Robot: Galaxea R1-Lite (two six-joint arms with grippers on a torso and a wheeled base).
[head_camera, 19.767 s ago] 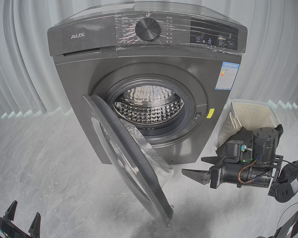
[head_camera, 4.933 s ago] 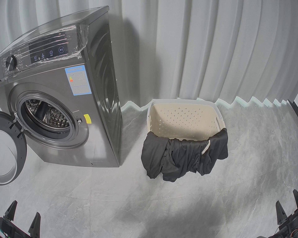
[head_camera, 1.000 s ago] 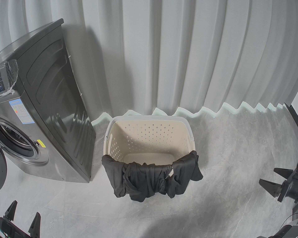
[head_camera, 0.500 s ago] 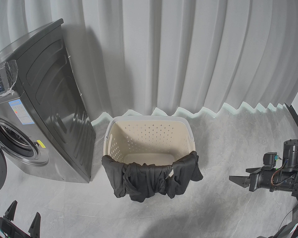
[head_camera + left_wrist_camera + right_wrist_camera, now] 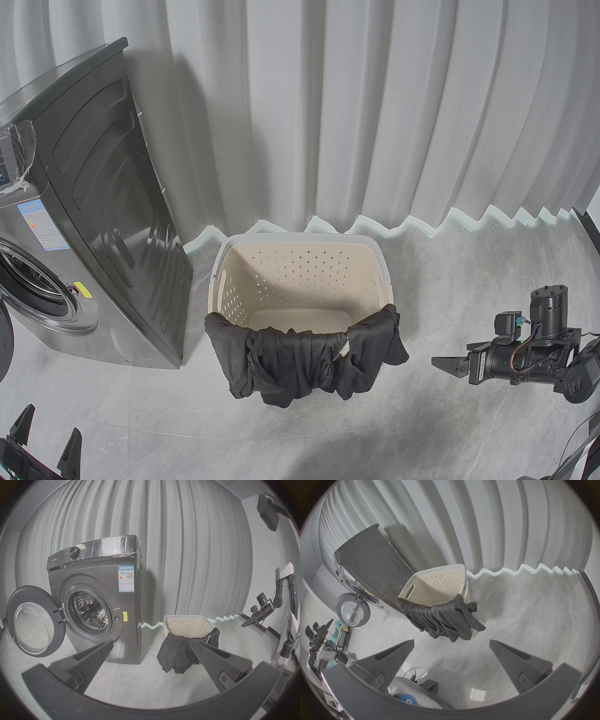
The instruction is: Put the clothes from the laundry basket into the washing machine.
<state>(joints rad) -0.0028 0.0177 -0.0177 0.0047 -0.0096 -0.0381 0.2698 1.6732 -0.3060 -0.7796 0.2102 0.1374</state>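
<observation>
Right claw (image 5: 450, 354): jaws spread wide with nothing between them and touching nothing. It hangs above the floor (image 5: 437, 431) to the right of the laundry basket (image 5: 300, 238), tips turned toward the basket but apart from it.
Left claw (image 5: 51, 422): low at the robot's left side, jaws parted wide, holding nothing, well apart from the basket.
Clothes (image 5: 300, 369): one dark garment is draped over the basket's near rim. Most of it hangs bunched down the outside of the front wall, and a corner trails over the right end of that rim.
Laundry basket: stands on the floor just beside the washing machine (image 5: 100, 206), in front of the curtain (image 5: 375, 112). Its cream bottom shows behind the cloth.
Washing machine: the door (image 5: 36, 620) is swung fully open and the drum (image 5: 90, 609) is exposed, with no cloth seen inside.
Step in hand: judged to be the approach for the pick, with nothing loaded yet.
Next move: the right claw probably has to cross leftward to the thick folds at the rim. It should set its jaws either side of a bunch, close firmly, and lift high enough for the hanging part to clear the basket wall before turning toward the drum.
Handling: limp cloth may slip from a thin pinch, so a deep bite looks safer.
</observation>
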